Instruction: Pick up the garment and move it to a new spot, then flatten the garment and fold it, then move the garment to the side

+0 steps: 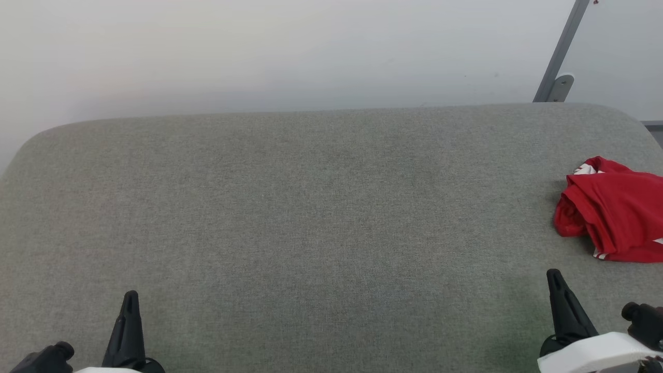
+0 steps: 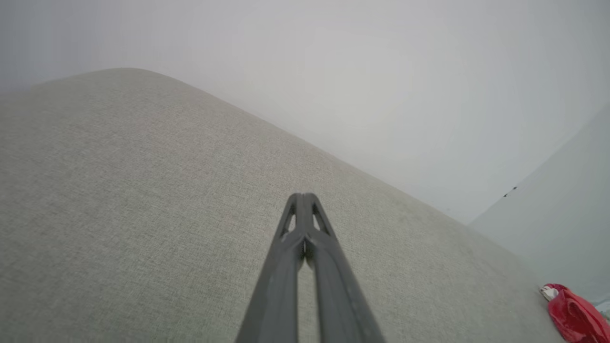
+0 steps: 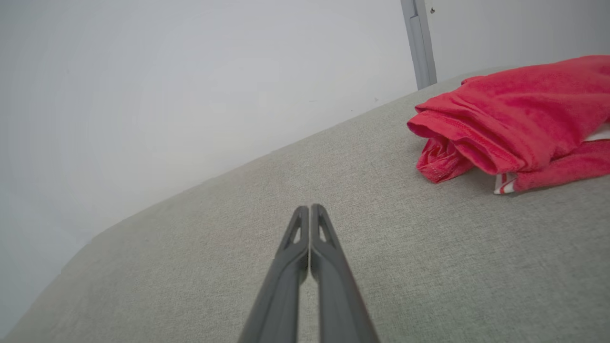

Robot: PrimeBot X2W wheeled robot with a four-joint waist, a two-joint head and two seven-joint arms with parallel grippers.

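The garment (image 1: 616, 212) is a bright red shirt with bits of white trim, lying in a crumpled, loosely folded heap at the right edge of the grey table (image 1: 311, 217). My right gripper (image 1: 554, 274) hovers over the near right of the table, just in front of the heap and apart from it. Its wrist view shows the fingers pressed together, empty, with the garment (image 3: 514, 124) up and to the right of the gripper (image 3: 310, 208). My left gripper (image 1: 130, 296) is at the near left, shut on nothing (image 2: 302, 196), and the garment (image 2: 574, 317) lies far off.
A pale wall runs behind the table's far edge. A grey metal bar (image 1: 562, 52) with a bracket leans at the back right corner. The table's corners are rounded.
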